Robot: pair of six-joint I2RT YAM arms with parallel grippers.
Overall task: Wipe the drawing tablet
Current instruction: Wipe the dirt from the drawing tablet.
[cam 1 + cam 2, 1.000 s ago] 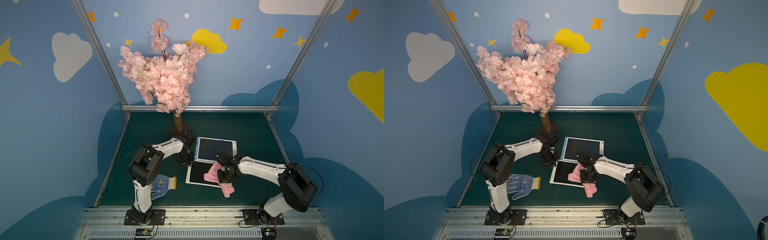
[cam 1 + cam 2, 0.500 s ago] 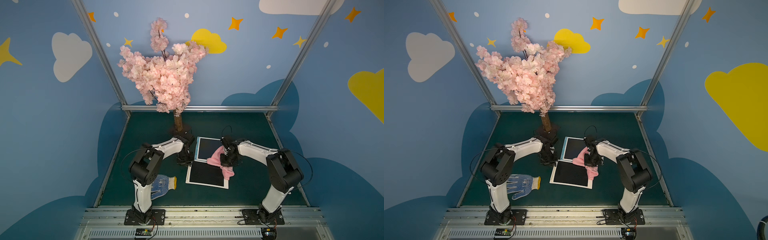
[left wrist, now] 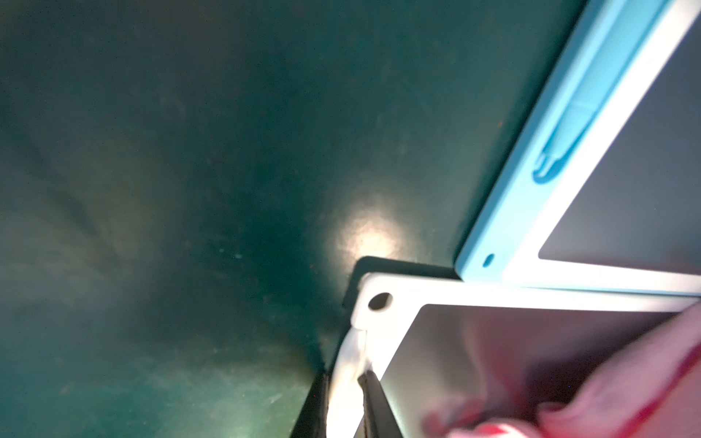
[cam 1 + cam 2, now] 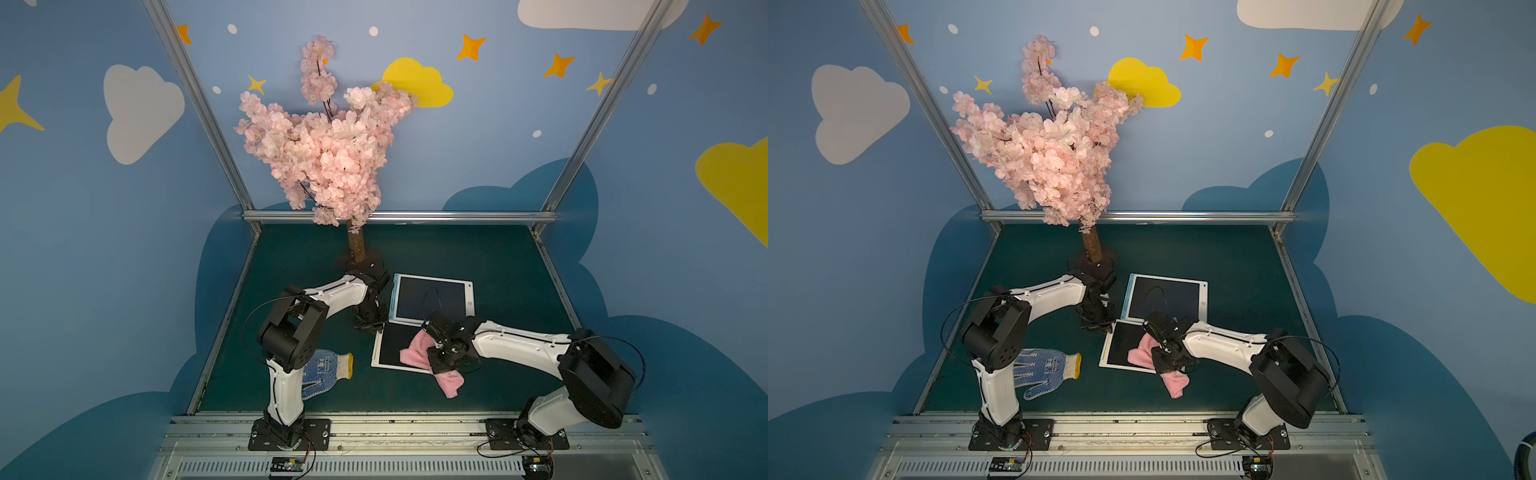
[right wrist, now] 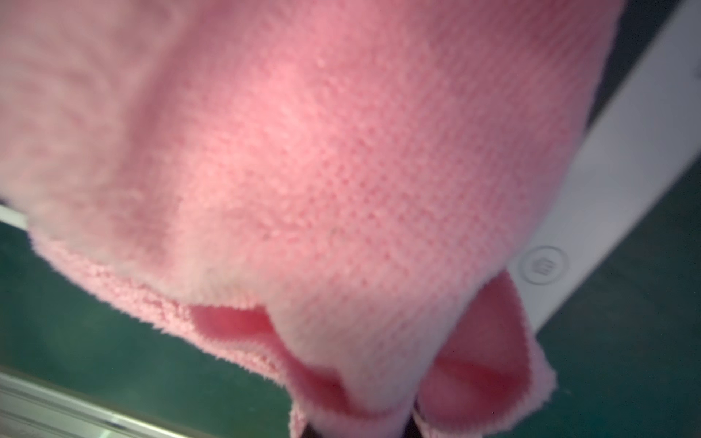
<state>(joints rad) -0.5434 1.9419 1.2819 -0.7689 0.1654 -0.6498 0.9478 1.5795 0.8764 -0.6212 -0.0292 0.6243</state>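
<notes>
A pink cloth (image 4: 417, 351) lies bunched across the near right part of the white-framed drawing tablet (image 4: 388, 347), its tail trailing off the frame onto the green desk (image 4: 478, 257). The right gripper (image 4: 438, 347) sits low over it, jaws closed tight on the fabric, which fills most of the right wrist view. The left gripper (image 3: 343, 398) is at the tablet's far left corner, jaws nearly closed with the white frame edge pinched between them, as the left wrist view shows. This tablet lies flat near the desk's middle, on the robot's side. A blue-edged drawing tablet (image 4: 432, 297) lies just behind and touching it, with a blank dark screen. A blue-dotted work glove (image 4: 328, 368) lies by the left arm's base. A pink blossom tree (image 4: 328, 153) stands at the back.
</notes>
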